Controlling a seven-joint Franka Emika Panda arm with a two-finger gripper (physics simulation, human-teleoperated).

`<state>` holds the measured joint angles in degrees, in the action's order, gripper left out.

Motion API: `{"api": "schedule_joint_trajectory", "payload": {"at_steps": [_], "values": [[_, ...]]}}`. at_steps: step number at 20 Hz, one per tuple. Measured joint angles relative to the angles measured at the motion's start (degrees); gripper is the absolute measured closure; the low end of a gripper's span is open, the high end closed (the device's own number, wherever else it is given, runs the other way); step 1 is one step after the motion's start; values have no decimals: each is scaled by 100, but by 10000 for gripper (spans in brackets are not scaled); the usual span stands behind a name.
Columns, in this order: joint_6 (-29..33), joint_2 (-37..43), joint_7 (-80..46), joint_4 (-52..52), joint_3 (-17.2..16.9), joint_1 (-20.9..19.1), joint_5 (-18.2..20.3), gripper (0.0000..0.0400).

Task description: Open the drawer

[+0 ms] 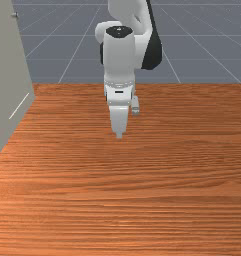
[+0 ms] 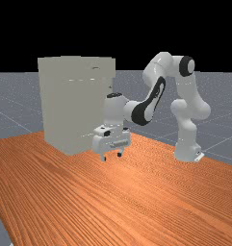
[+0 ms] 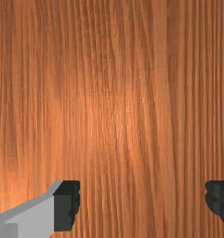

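Your hand (image 2: 111, 156) hangs over the tabletop (image 2: 112, 202), pointing down. Its two fingers are wide apart, with bare wood below them in the wrist view. The tall grey cabinet (image 2: 64, 105) stands on the tabletop at the far view's left, and at the front view's left side. Your hand is well apart from it. You can't tell which part is the drawer.

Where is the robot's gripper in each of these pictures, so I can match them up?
Front view: the gripper is near the picture's middle, pointing down.
Far view: left of the middle and below mid-height, near the pale cabinet.
Wrist view: its two fingers stand apart at the bottom edge, towards opposite sides.
Shared landmark: the orange-brown wooden table.
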<state>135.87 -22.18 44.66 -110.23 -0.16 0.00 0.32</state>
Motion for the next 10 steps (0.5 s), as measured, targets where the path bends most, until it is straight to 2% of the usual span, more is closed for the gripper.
{"api": "schedule_joint_trajectory", "payload": {"at_steps": [1,2,4,5,6,7,8,10], "values": [[-70,5,-45,-29,-59,21,-97,151],[-161,-2,-173,-39,-125,25,-143,92],[-252,0,-294,-40,-195,8,-182,34],[-1344,218,-1390,270,-337,125,-246,175],[-2217,564,-2460,746,-457,227,-239,263],[-2773,830,-3540,1114,-563,316,-221,316],[-3114,986,-4633,1333,-658,393,-200,349],[-3555,1018,-6807,1601,-834,526,-113,381]]}}
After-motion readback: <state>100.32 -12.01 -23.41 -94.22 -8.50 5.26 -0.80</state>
